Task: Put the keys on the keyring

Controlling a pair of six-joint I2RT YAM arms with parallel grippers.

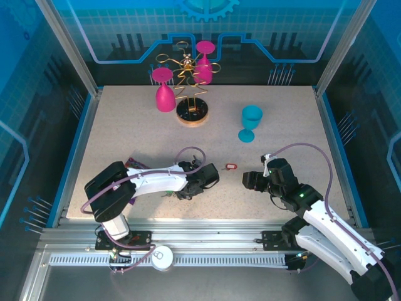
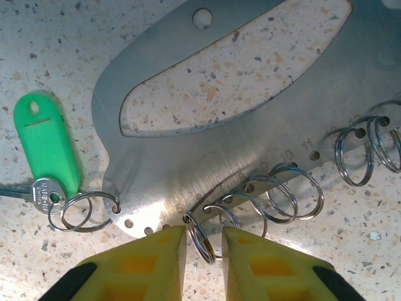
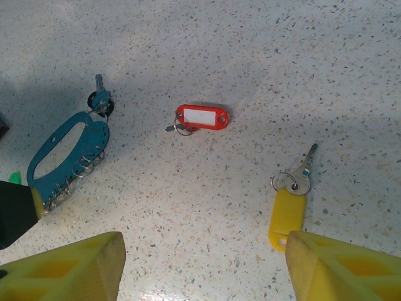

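Two keys, red-tagged key (image 3: pixel 202 117) and yellow-tagged key (image 3: pixel 288 216), lie below the wide-spread right gripper (image 3: pixel 203 263); left gripper (image 2: pixel 203 251) narrowly brackets a split ring (image 2: pixel 202 241) on the keyring (image 2: pixel 188 163), grip uncertain.

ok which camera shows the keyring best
Left wrist: the keyring is close up there, so its row of holes, the small split rings and the green tag are clear. Right wrist gives its whole oval outline, small, at the left. In top external the left arm hides most of it.
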